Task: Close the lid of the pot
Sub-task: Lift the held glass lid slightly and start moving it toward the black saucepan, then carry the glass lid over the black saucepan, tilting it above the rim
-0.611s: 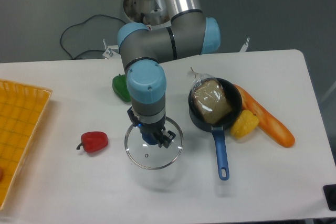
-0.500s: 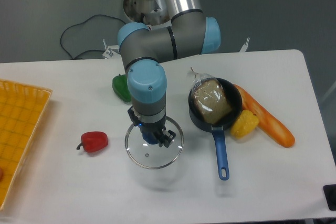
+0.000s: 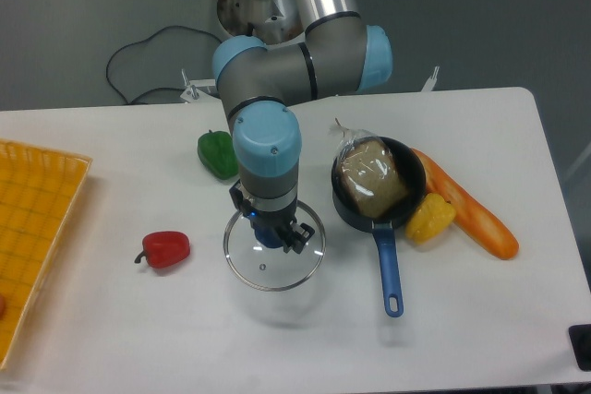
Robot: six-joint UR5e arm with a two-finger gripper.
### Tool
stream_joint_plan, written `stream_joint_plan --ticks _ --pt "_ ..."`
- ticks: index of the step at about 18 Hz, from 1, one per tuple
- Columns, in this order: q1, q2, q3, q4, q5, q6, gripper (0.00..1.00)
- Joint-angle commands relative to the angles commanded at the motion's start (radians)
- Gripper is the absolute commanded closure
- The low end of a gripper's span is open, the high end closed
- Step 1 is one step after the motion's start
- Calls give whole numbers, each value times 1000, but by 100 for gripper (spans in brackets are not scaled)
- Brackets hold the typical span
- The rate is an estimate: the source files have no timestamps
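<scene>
Robot arms: we counted one, with one gripper (image 3: 273, 232).
Pots: we counted one pot (image 3: 380, 198).
Lids: we counted one lid (image 3: 274, 259).
Peppers: we counted three, one red pepper (image 3: 166, 249), one green pepper (image 3: 218, 153) and one yellow pepper (image 3: 430, 217).
Wrapped loaves: we saw one bagged bread (image 3: 371, 176).
Carrots: we saw one carrot (image 3: 466, 205).
Trays: we saw one yellow tray (image 3: 32, 228).
Tables: we saw one white table (image 3: 480, 302).

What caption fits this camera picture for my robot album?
Gripper grips the glass lid by its knob, left of the bread-filled pot.
</scene>
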Motion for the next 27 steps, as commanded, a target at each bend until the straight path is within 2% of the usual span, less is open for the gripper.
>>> stream_joint_plan --ticks 3,10,16,18,21,24,27 --pt "3 6 2 -66 5 0 42" --pt "20 23 5 -178 48 -2 42" --pt "23 44 24 -219 55 -2 42" --pt "31 46 46 -262 57 -2 42" --pt "58 49 77 -299 57 -2 42" --pt "95 49 80 -347 58 -2 42" --pt "124 45 83 -365 55 -2 42"
